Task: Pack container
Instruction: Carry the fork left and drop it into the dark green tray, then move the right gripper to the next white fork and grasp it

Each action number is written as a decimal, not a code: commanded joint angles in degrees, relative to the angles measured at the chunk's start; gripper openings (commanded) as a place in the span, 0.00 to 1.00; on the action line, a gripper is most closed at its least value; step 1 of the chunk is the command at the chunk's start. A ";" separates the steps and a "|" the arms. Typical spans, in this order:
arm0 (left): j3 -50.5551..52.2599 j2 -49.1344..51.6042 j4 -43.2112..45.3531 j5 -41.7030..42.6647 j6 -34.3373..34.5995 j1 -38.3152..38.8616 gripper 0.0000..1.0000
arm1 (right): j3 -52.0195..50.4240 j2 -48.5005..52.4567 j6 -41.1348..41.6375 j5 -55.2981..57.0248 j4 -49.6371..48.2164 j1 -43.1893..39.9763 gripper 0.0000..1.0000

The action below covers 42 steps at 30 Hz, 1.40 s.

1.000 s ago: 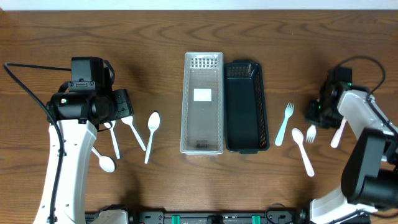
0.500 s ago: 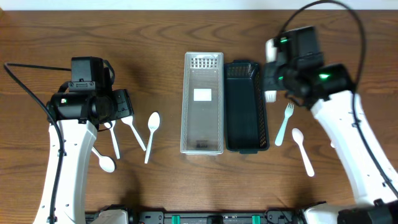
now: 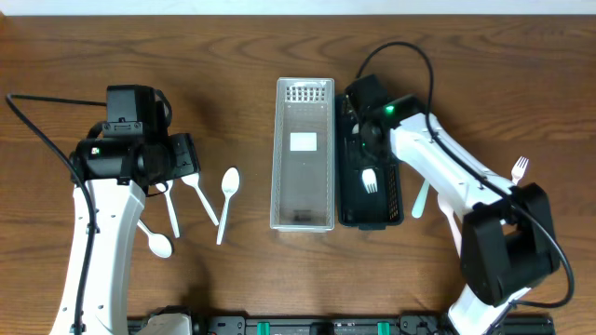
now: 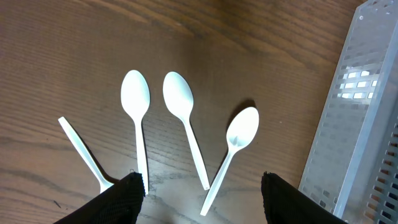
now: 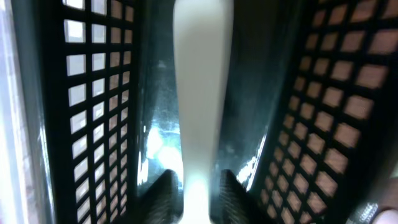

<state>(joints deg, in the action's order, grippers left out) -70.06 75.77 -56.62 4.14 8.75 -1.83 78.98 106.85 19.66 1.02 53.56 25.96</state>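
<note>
Two long containers sit side by side mid-table, long axes running far edge to near edge: a clear container [image 3: 305,93] and a black basket [image 3: 349,212]. The basket holds one white fork [image 3: 370,180], lying lengthwise with its tines toward the near edge. The right gripper [image 5: 199,199] straddles the fork's handle; whether it is pinching, I cannot tell. The left gripper [image 4: 200,193] gapes, holding nothing, above four spoons [image 3: 230,182] toward the left edge. A second fork [image 3: 520,167] lies near the right edge.

The fork [image 3: 370,180] is white, the grid-walled basket [image 3: 395,191] black, the tray [image 3: 277,167] clear, the wood-grained table [image 3: 233,56] brown.

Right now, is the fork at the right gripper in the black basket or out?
In. The fork is within the black basket walls overhead; the wrist view shows mesh either side.
</note>
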 commanded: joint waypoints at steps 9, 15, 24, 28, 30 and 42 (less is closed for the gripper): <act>-1.05 0.11 -0.17 -0.04 -0.35 0.02 0.64 | 0.94 -2.71 -1.70 1.16 1.90 -0.20 0.52; -1.05 0.11 -0.37 -0.04 -0.35 0.02 0.64 | 1.62 -14.80 0.44 6.54 5.73 -4.83 0.52; -1.05 0.11 -0.37 -0.04 -0.35 0.02 0.64 | 1.62 -33.16 13.35 6.12 7.82 -19.21 0.52; -1.05 0.11 -0.37 -0.04 -0.35 0.02 0.64 | 1.29 -32.13 18.34 9.31 12.52 -22.10 0.55; -1.05 0.11 -0.39 -0.04 -0.35 0.02 0.64 | 0.61 -29.94 20.65 10.40 13.81 -22.58 0.56; -1.05 0.11 -0.81 -0.04 -0.35 0.02 0.64 | -0.46 -9.94 20.59 4.44 12.63 -22.51 0.58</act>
<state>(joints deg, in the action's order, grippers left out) -70.06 75.77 -57.08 4.14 8.75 -1.83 78.96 93.80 38.87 7.31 66.46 3.77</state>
